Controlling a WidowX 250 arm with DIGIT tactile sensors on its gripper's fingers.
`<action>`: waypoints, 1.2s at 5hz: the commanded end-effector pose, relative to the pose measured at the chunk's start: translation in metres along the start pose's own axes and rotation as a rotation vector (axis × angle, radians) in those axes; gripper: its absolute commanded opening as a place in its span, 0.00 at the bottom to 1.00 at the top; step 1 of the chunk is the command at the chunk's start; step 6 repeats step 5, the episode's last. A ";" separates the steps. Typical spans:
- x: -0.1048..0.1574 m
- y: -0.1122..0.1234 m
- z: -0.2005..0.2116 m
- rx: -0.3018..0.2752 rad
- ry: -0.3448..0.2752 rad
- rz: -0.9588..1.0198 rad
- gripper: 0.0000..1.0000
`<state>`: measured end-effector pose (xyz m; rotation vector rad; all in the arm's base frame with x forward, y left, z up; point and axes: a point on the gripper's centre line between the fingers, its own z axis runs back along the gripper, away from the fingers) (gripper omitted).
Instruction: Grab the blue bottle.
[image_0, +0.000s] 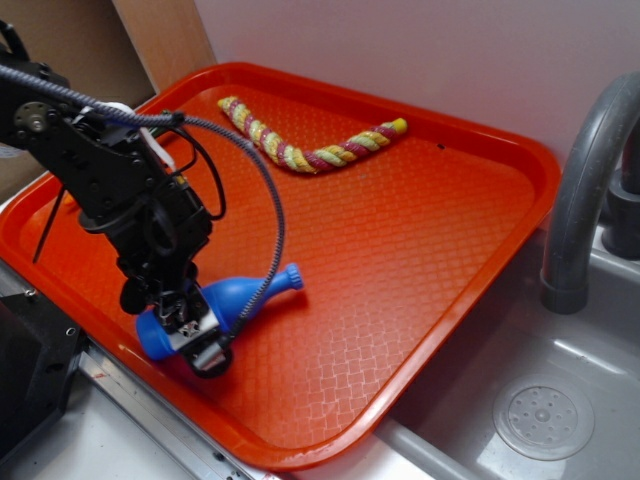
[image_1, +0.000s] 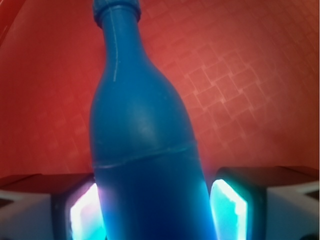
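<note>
The blue bottle (image_0: 245, 292) lies on its side near the front left of the orange tray (image_0: 420, 240), with its cap pointing right. My gripper (image_0: 195, 335) is down over the bottle's thick body. In the wrist view the bottle (image_1: 140, 125) fills the space between the two pads, with its neck pointing away. My gripper (image_1: 155, 215) has a pad pressed against each side of the body. It is shut on the bottle, which still rests on the tray.
A yellow and red rope toy (image_0: 300, 155) lies at the back of the tray. A grey faucet (image_0: 580, 200) and a sink with a drain (image_0: 543, 415) are to the right. The tray's raised rim (image_0: 300, 455) is close in front.
</note>
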<state>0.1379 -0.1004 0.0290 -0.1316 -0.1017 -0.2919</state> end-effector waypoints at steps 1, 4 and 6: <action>0.008 0.020 0.107 0.115 0.010 0.230 0.00; 0.009 0.052 0.204 0.094 -0.101 0.393 0.00; 0.015 0.053 0.195 0.087 -0.086 0.392 0.00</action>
